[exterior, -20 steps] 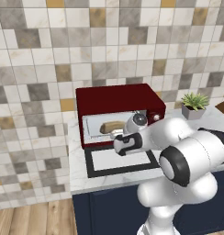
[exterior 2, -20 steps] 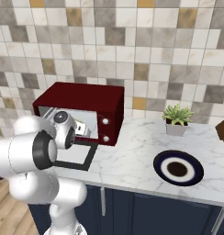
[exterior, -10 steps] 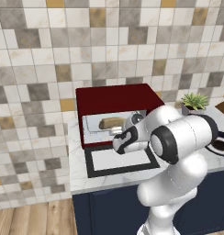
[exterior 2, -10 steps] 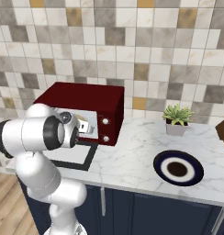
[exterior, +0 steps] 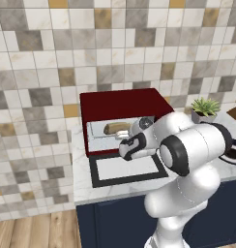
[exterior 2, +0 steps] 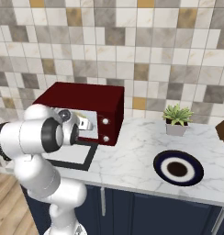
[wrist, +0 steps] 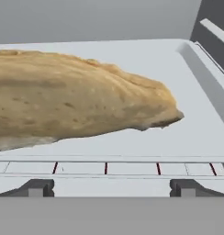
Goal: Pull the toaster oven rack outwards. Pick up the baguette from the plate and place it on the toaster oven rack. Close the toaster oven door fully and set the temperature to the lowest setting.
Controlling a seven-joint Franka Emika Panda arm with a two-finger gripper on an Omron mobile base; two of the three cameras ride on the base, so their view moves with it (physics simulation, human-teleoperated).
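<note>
A short tan-brown baguette [wrist: 81, 103] with a mottled, crusty surface fills the left and centre of the hand view, its blunt end pointing toward the right. It lies on the flat pale grey toaster oven rack [wrist: 132, 151], whose thin front rail crosses the lower part of that view. In the left base view the same loaf sits at centre frame, inside the open mouth of the boxy dark red toaster oven [exterior: 121, 102].

The loaf looks light and fairly stiff, with a rough crust that should not slip, though a hard squeeze would likely crack or dent it. Were it to need shifting, the best hold would be across its narrow width near the middle, not at the tapered end.

The two-finger gripper [wrist: 109, 187] stands with its dark tips spread wide apart at the bottom of the hand view, just in front of the rack's rail, holding nothing.

The black-framed toaster oven door [exterior: 127, 169] with its pale grey window lies folded down flat on the white marble counter [exterior 2: 132, 160], below the oven in the left base view. With the bread seemingly in place, the door is not yet closed.

Two small round silver knobs [exterior 2: 104, 129] sit on the oven's right front. At lower right of the right base view rests the round dark blue plate [exterior 2: 162, 161], now bare; a small potted green plant [exterior 2: 177, 119] stands above it.
</note>
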